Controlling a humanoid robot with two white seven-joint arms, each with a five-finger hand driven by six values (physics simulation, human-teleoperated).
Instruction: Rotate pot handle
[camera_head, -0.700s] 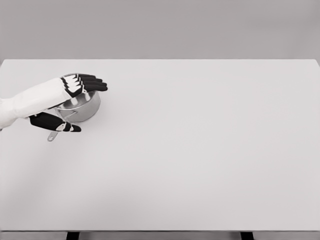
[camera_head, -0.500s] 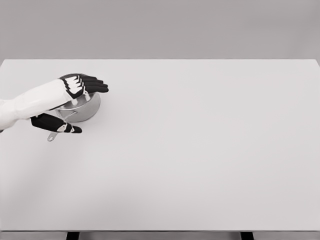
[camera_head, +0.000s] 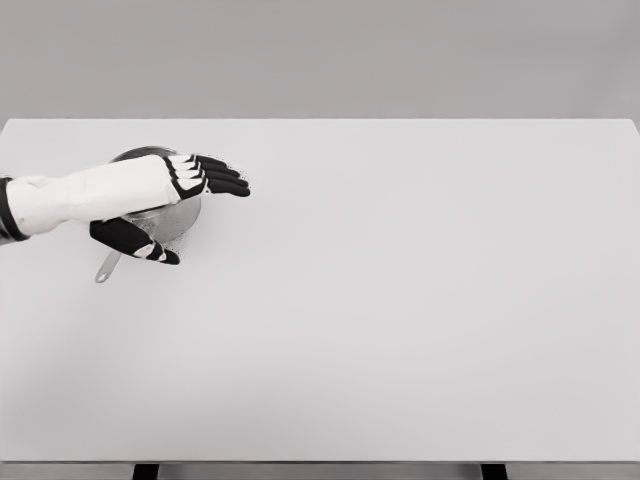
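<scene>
Your pot (camera_head: 170, 215) sits near the table's (camera_head: 400, 330) left edge, toward the far side, with wide bare tabletop to its right and front. Its handle (camera_head: 105, 268) points toward the near-left, long axis diagonal. Your left hand (camera_head: 170, 195) lies over the pot, fingers (camera_head: 225, 178) straight, thumb apart, gripping nothing.
</scene>
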